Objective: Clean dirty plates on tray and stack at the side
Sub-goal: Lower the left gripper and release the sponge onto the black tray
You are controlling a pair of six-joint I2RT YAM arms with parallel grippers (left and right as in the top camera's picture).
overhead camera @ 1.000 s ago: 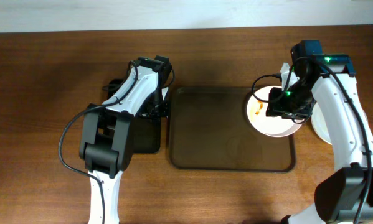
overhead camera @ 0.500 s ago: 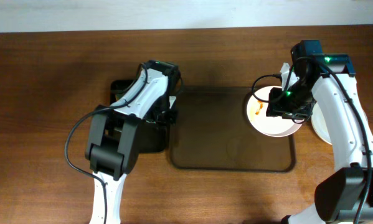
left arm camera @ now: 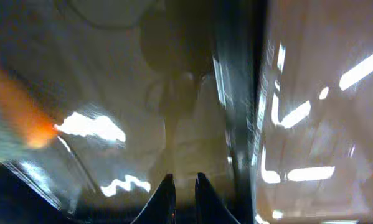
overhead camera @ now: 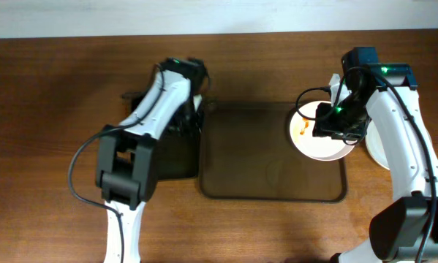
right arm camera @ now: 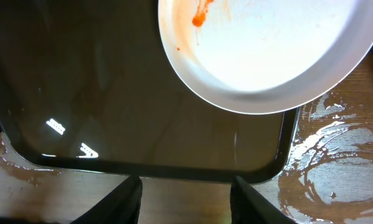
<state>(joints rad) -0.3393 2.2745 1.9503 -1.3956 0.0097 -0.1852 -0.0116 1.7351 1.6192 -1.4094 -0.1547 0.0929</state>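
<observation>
A white dirty plate (overhead camera: 314, 140) with an orange-red smear lies at the right end of the dark brown tray (overhead camera: 262, 164), overlapping its right rim. In the right wrist view the plate (right arm camera: 267, 50) fills the top and the tray (right arm camera: 111, 106) lies below it. My right gripper (overhead camera: 334, 124) hovers over the plate; its jaws (right arm camera: 187, 199) stand open with nothing between them. My left gripper (overhead camera: 192, 117) is over the black tray, by the brown tray's left rim. In the blurred left wrist view its fingers (left arm camera: 167, 199) are nearly together, with nothing between them.
A smaller black tray (overhead camera: 176, 157) lies left of the brown tray, under the left arm. Another white plate (overhead camera: 374, 150) sits on the table right of the tray, partly hidden by the right arm. Wet streaks (right arm camera: 323, 143) mark the wood there. An orange blur (left arm camera: 24, 118) shows at left.
The left arm's wrist swung a little right, then back and farther from me, over the black tray. The right arm and the plate have not moved.
</observation>
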